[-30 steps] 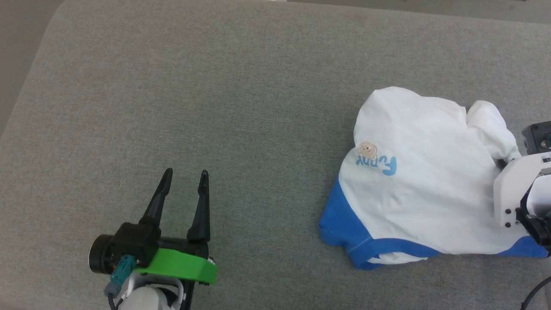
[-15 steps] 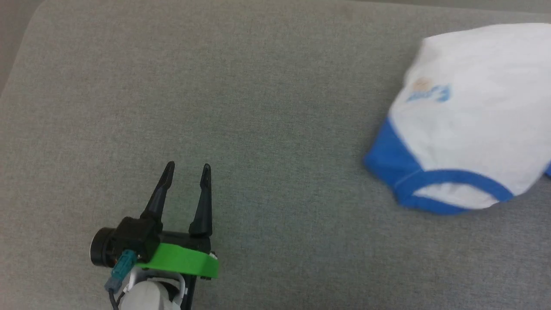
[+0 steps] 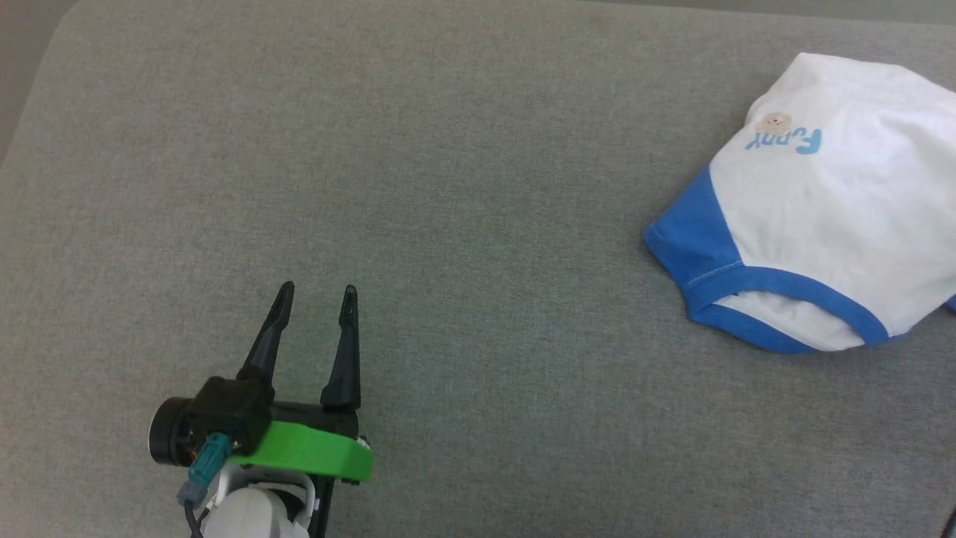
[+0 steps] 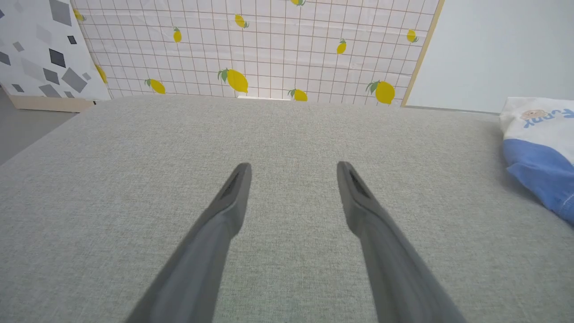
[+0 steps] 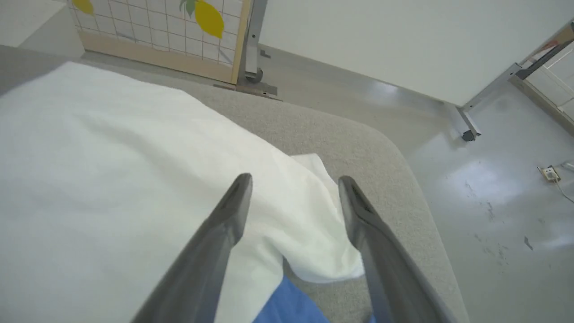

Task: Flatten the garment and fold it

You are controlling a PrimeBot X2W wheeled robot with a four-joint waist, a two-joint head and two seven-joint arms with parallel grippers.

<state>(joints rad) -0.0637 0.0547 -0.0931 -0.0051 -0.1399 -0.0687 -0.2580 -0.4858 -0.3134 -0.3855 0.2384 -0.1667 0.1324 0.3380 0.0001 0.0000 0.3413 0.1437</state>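
Lying farther right now: garment (image 3: 836, 209)

The left tool (image 4: 293, 165) holds its fingers apart over the grey bench (image 4: 112, 157). The T-shirt (image 4: 538, 148) lies far right, with a lemon-print screen (image 4: 269, 45) beyond.

The head camera is looking steeply down on the grey cushion (image 3: 448, 187), with the garment (image 3: 821, 224) lying at that view's right edge. The left wrist camera is skimming low over the cushion, well left of the garment, facing the lemon-print screen (image 4: 269, 45). Both are catching the garment's blue-edged side. The right wrist camera is hovering close above the garment, facing the floor (image 5: 493, 202) beyond it.
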